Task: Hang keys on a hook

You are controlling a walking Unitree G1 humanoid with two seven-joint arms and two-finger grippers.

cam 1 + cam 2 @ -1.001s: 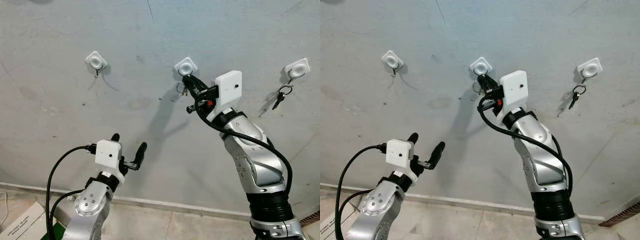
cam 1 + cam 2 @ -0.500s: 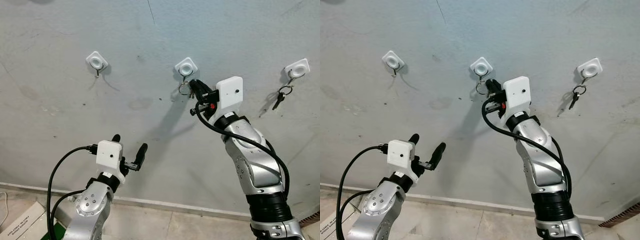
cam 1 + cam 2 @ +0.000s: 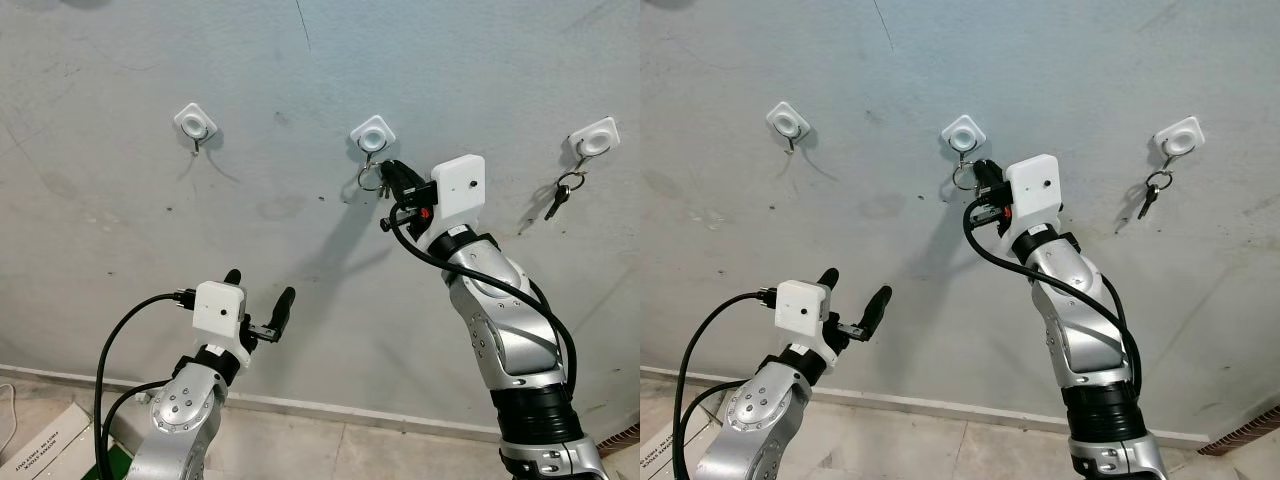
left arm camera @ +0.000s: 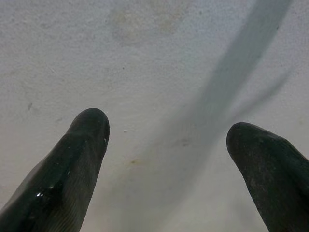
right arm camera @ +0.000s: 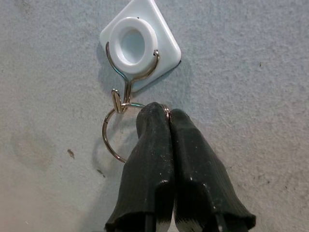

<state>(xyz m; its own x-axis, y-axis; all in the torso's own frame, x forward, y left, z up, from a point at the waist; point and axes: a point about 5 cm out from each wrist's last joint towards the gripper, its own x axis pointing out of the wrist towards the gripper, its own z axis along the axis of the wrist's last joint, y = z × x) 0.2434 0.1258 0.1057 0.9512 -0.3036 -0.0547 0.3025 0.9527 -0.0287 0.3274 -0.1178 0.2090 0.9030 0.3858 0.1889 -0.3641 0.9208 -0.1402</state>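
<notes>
So on the grey wall (image 3: 120,80) there's three white hooks in a row: the left hook (image 3: 194,123) is bare, and down below it the left gripper (image 3: 258,300) just hangs in the air with its two black fingers spread wide, holding nothing. Over at the middle hook (image 5: 136,48) the key ring (image 5: 112,126) is looped on the wire, and the right gripper (image 5: 167,112) has its fingers pinched tight together on the ring's edge right under the hook. Far right hook (image 3: 594,139) has another set of keys (image 3: 560,195) dangling off it.
</notes>
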